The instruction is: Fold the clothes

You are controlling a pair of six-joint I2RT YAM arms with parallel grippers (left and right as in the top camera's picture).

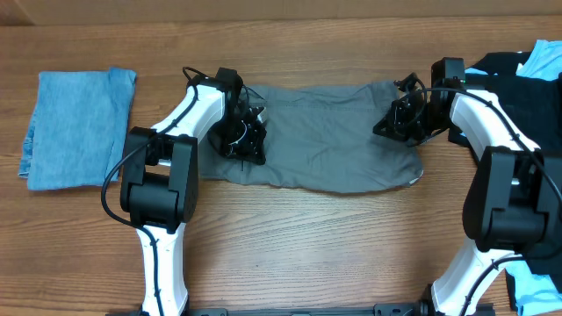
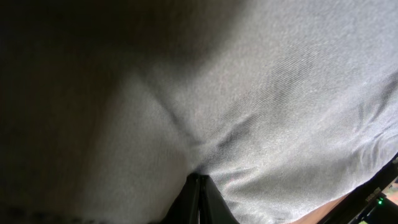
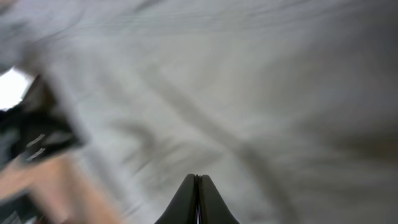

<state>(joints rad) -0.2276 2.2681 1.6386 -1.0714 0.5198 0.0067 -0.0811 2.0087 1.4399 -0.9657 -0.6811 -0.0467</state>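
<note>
Left gripper (image 2: 199, 186) is clenched, its two fingers pressed together with no gap; in the left wrist view small creases of the grey garment (image 1: 325, 132) run together at the fingertips, so it is pinching this cloth; from overhead it sits on the left end of the garment, a little toward the near edge. Right gripper (image 3: 198, 190) is also clenched, fingers tight side by side; it is at the right end of the same garment, but the right wrist view is blurred and I cannot tell if cloth is caught between the tips.

The grey garment lies spread across the middle of the wooden table (image 1: 307, 237), long from left to right, mostly flat with soft wrinkles; its near edge curves outward and its right near corner shows a pale edge.

A denim-blue garment (image 1: 77, 127) lies folded as a rectangle at the left of the table, well apart from the grey one. At the far right a black garment (image 1: 514, 83) lies behind the right arm (image 1: 509, 193), with a light blue garment (image 1: 543, 57) on top of it; another light blue piece (image 1: 534, 294) shows at the near right corner. The left arm (image 1: 162, 175) reaches from the near edge toward the far side.
</note>
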